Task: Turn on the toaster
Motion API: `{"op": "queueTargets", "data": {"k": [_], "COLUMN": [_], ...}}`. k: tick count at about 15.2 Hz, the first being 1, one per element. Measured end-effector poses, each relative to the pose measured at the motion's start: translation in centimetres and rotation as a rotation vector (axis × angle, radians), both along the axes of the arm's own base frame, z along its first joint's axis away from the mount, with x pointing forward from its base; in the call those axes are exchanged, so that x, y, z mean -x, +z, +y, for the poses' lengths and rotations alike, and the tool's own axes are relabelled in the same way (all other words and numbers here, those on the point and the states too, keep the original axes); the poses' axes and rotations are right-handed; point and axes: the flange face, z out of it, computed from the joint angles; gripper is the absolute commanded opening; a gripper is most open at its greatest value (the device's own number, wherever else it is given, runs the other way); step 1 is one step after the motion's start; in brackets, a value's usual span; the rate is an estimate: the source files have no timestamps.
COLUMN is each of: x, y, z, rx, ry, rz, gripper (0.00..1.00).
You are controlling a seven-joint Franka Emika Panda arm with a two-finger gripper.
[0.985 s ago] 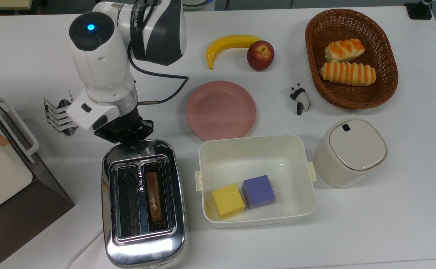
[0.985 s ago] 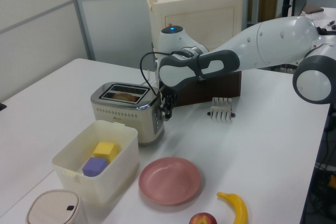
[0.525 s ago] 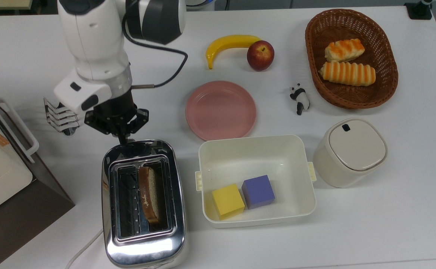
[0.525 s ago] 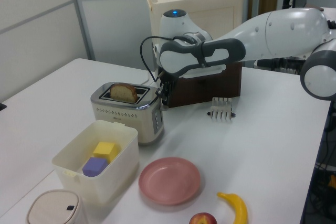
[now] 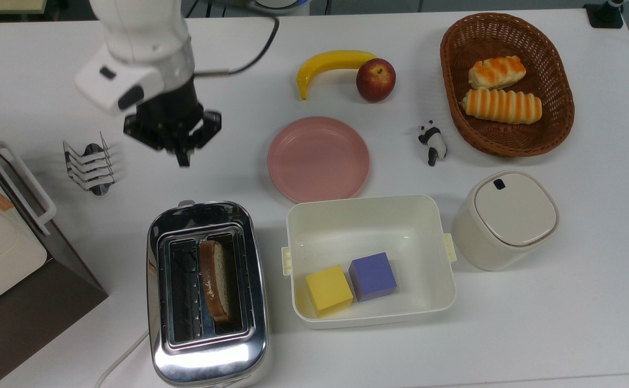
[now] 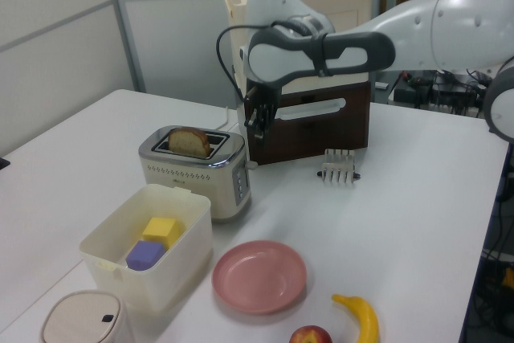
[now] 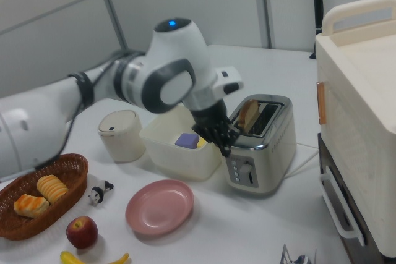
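The tool [image 5: 183, 157] hangs above the worktop [image 5: 562, 302] with its black fingers drawn together to a single point, pinched on nothing. The shiny chrome, round-cornered two-slot toaster [image 5: 207, 345] stands apart from it, just beyond the fingertips toward the top view's bottom. In the left view the tool sits above and to the left view's right of the toaster's end face. A slice of brown-crusted bread [image 5: 215, 280] stands proud of one slot, so I judge the carriage to be up and the toaster not yet started.

The toaster is a rigid metal box, probably heavy enough to stay put under a straight downward push, but its mirror skin is slick and offers no grip. It should not be grasped at all. The place to act on is the small lever [image 5: 185, 203] on the end facing the tool. It is a narrow stub, likely sprung, so a pinched fingertip could slide off it or nudge the body along the smooth white worktop if the push is slanted.

To the top view's left of the tool is a wire toast rack [image 5: 88, 164], thin and bright. To the top view's right lies a matte pink round plate [image 5: 319, 159]. Past the toaster sits a cream plastic tub [image 5: 368, 221].
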Motion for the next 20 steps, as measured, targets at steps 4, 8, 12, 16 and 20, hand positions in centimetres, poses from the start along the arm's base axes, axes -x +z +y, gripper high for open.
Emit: {"op": "queueTargets", "data": {"k": [4, 8, 12, 16, 20], "x": [3.1, 7.0, 9.9, 10.9, 11.0], "y": [4.7, 9.1, 12.0, 12.7, 12.4], "z": [2.8, 5.0, 5.1, 4.9, 4.4], "rx": [-0.009, -0.012, -0.013, -0.012, -0.012], "ry": [0.002, 0.004, -0.007, -0.015, -0.024], "rz": [0.068, 0.138, 0.172, 0.178, 0.184], "gripper": [0.0, 0.0, 0.45, 1.0, 1.0]}}
